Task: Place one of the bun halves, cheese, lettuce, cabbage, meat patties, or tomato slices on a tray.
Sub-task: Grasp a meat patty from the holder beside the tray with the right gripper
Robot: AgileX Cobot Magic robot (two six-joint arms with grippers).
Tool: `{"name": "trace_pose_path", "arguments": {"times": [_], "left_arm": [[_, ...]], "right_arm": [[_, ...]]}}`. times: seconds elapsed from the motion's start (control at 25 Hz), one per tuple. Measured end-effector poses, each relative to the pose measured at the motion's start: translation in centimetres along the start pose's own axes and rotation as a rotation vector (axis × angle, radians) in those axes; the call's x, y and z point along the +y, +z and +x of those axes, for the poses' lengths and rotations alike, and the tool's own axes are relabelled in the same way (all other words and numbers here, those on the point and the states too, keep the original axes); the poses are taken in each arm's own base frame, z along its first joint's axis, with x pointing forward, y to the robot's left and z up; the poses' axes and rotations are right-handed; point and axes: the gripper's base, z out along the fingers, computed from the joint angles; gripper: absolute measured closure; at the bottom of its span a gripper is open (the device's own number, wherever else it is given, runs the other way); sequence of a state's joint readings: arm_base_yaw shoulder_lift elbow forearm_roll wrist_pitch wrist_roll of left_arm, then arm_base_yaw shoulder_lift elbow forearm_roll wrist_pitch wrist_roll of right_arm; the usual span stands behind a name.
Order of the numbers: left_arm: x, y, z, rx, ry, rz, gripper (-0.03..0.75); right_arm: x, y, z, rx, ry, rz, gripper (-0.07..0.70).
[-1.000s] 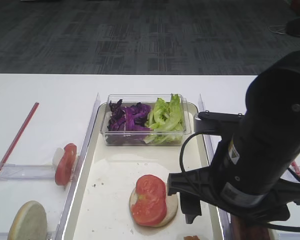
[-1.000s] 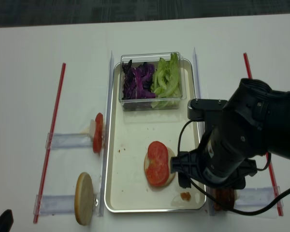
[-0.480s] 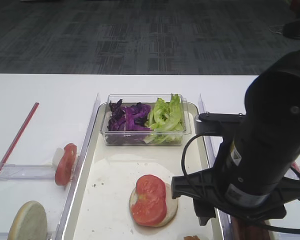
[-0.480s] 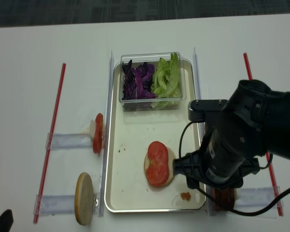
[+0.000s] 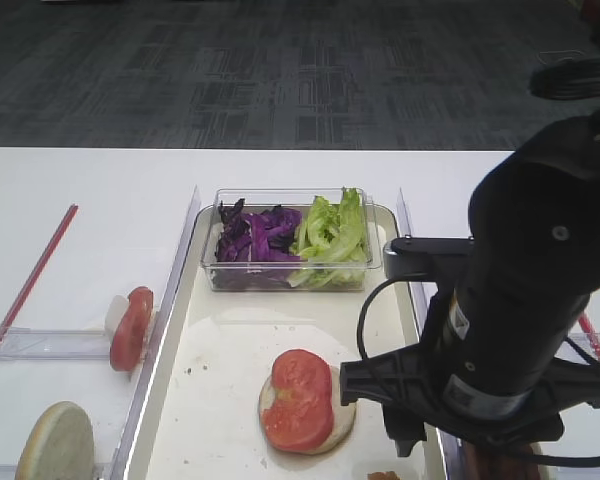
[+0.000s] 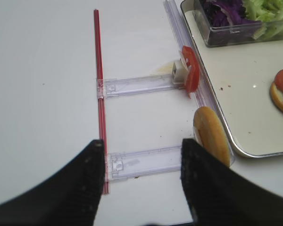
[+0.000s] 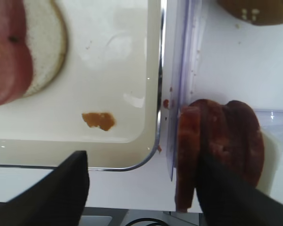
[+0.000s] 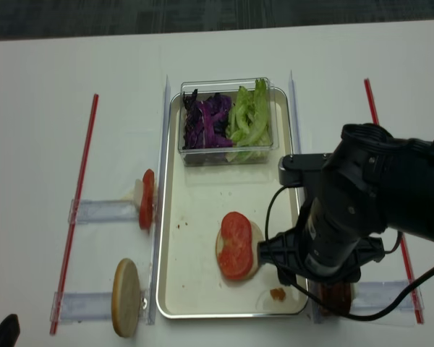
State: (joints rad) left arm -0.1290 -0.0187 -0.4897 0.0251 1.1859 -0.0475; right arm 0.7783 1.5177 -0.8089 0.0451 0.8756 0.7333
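Note:
The cream tray [image 5: 220, 420] holds a pale bun half [image 5: 343, 408] topped with a tomato slice [image 5: 300, 398]. At its back a clear box holds cabbage [image 5: 255, 235] and lettuce [image 5: 330, 228]. Meat patties [image 7: 221, 141] stand on edge in a clear holder just off the tray's right rim. My right gripper [image 7: 141, 197] is open; its right finger overlaps the patties and its left finger hangs over the tray's corner. My left gripper [image 6: 141, 188] is open above a clear holder strip, left of an upright bun half [image 6: 210, 136] and an upright tomato slice [image 6: 191, 75]. No cheese is in view.
Clear plastic rails [image 8: 161, 181] run along both long sides of the tray. Red strips [image 8: 83, 202] lie on the white table at the far left and far right. A sesame bun top [image 7: 259, 7] sits beyond the patties. A brown crumb [image 7: 99, 120] lies in the tray corner.
My right arm has lowered slightly, staying by the patties, and its jaws have narrowed somewhat. The food has not moved.

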Motion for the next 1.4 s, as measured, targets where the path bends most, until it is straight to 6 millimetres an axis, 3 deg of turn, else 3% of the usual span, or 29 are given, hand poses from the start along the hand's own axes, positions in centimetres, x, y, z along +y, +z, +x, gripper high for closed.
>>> {"name": "trace_pose_path", "arguments": {"times": [0.56, 0.88, 1.4], "left_arm": [[0.0, 0.0, 0.0, 0.000, 0.000, 0.000, 0.365], [0.0, 0.0, 0.0, 0.000, 0.000, 0.000, 0.365], [0.0, 0.0, 0.0, 0.000, 0.000, 0.000, 0.365]], "right_arm": [[0.1, 1.6, -0.2, 0.047, -0.003, 0.050, 0.284], [-0.2, 1.6, 0.0, 0.070, -0.001, 0.078, 0.495], [-0.5, 0.1, 0.4, 0.055, 0.006, 0.066, 0.513]]}}
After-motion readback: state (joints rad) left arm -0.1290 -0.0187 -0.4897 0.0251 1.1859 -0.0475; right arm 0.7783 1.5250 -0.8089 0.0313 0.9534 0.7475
